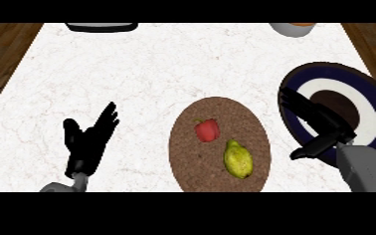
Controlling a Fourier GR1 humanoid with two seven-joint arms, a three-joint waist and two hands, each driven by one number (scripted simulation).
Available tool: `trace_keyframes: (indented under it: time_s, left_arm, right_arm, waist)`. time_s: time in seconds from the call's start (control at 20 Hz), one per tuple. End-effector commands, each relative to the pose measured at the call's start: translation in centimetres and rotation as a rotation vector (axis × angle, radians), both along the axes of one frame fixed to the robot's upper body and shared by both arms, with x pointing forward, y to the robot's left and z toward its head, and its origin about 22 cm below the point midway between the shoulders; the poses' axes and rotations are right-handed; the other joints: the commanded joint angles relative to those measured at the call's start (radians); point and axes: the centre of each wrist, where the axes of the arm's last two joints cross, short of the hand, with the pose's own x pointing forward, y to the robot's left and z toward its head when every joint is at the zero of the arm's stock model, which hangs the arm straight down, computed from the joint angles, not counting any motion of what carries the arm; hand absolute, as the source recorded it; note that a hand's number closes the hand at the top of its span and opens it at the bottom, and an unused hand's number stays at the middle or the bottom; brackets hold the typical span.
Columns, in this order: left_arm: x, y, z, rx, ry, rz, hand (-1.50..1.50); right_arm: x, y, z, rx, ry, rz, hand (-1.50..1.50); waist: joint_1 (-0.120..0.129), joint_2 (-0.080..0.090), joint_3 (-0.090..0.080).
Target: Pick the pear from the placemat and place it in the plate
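A white marbled surface (147,69) is seen from above, bordered by wood at both sides, with the task not yet begun. A round brown woven placemat (253,139) is laid at centre right, and a plate (294,82) with a dark blue rim, a white ring and a brown centre is set just beside it at the right edge. Over that plate's near side the right hand (320,122) is held, its fingers (297,102) stretched out straight and its thumb spread, with nothing grasped. At lower left the left hand (88,142) is rested open, fingers up and released. A dark dish and a pale bowl are cut off by the top edge. On the placemat's near half the yellow-green pear (238,160) is laid on its side, well clear of both hands, with a smaller red pepper (208,130) just beyond it. The pear is judged to be light, rigid and smooth-skinned, liable to roll on its rounded body; a hold across its wider middle, fingers on one flank and thumb on the other, is judged the most secure, and the pepper nearby should be avoided.
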Motion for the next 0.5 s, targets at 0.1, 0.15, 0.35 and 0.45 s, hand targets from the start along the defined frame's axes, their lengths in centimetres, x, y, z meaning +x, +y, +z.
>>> trace_keyframes:
  time_s: [0.1,0.15,0.35,0.45]
  left_arm:
    - [-0.3,-1.6,1.1,-0.013,-0.014,0.009,0.0]
    - [0.4,-1.7,-1.7,0.004,-0.003,0.002,0.0]
    - [-0.3,-1.2,0.0,-0.004,0.008,0.002,0.0]
    - [-0.4,-1.3,1.3,-0.004,-0.004,0.017,0.0]
  right_arm:
    - [0.0,3.6,0.1,-0.078,0.012,0.013,-1.5]
    - [-0.9,4.5,0.4,-0.09,0.036,0.04,-1.5]
    - [-0.8,4.8,2.2,-0.091,0.076,0.104,-1.5]
    - [-2.7,5.5,1.6,-0.072,0.083,0.125,-1.5]
  waist:
    - [0.0,0.0,0.0]
    - [-0.007,0.0,0.0]
    - [-0.002,0.0,0.0]
    - [-0.003,-0.001,0.0]
